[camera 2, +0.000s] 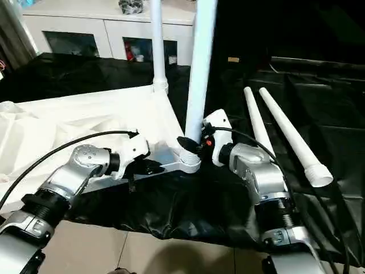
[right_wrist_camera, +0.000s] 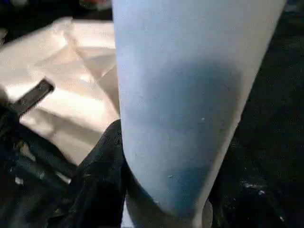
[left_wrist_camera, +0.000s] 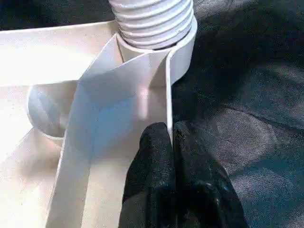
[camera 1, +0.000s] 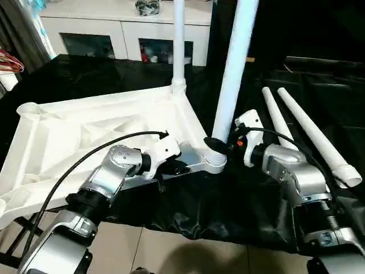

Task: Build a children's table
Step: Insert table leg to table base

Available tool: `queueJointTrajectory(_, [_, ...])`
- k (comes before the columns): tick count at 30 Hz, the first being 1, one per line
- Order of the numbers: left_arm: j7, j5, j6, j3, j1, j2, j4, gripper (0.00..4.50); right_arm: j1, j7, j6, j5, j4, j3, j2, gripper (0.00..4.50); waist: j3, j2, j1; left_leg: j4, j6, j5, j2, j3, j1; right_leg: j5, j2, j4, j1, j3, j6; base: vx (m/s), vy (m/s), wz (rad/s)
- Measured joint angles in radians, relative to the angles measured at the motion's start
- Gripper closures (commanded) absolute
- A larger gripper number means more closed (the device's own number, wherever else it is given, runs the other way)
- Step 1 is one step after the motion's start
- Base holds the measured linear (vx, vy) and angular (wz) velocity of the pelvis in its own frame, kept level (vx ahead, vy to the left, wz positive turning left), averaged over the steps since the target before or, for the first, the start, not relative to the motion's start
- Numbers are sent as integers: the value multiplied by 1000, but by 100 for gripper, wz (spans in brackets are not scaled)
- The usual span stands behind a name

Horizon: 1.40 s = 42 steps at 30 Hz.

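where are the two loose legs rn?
Head views: the two loose legs lie side by side on the black cloth, right of the right pincer.

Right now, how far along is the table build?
One leg stands in the tabletop's far corner socket. The right gripper holds a second leg upright in the near socket while the left gripper pinches the rim. Two legs lie unused on the black cloth.

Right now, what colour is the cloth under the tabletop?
Black cloth, shiny and wrinkled; clearest in the left eye view.
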Motion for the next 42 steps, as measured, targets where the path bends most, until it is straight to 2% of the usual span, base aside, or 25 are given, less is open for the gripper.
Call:
queueJointTrajectory(3, [1,-2,3,4,3,-1,-2,450,23,-14,-2,54,13,-54,24,261,0,0,-1,0,0,0,0,0,0,0,0,0,0,0,0,0,0,0])
queueJointTrajectory(6, [5,-3,6,5,9,-4,-11,450,51,-16,-10,83,8,-76,28,261,0,1,2,0,0,0,0,0,0,0,0,-1,0,0,0,0,0,0])
queueJointTrajectory(15, [12,2,4,4,9,-19,-5,450,138,-39,-87,76,-55,-82,44,261,-3,3,11,-1,0,0,0,0,0,0,0,-2,1,0,0,0,0,0])
queueJointTrajectory(19, [14,3,0,2,9,-21,2,450,160,-68,-95,41,-106,-51,42,261,-7,11,11,-2,0,0,0,0,0,0,0,-3,1,0,0,0,0,0])
queueJointTrajectory(25, [15,12,-2,1,9,-19,2,450,154,-79,-108,-12,-128,-4,27,261,-9,12,11,-2,0,0,0,0,1,0,0,-3,1,0,0,0,0,0])
queueJointTrajectory(32, [11,16,-2,-1,9,-4,2,450,94,-51,-105,-52,-79,50,7,261,-11,9,-3,-2,0,0,0,0,1,0,0,-3,2,0,1,0,0,0])
queueJointTrajectory(36, [3,19,-6,-1,9,3,2,450,76,-21,-106,-59,-51,58,1,261,-13,6,-11,-2,0,0,0,0,1,0,0,-3,2,0,1,0,0,0])
queueJointTrajectory(42, [-31,19,-17,-4,19,30,-11,450,22,61,-134,-79,25,98,-15,261,-19,-5,-21,-3,0,0,0,0,1,0,0,-3,1,-1,1,0,0,0])
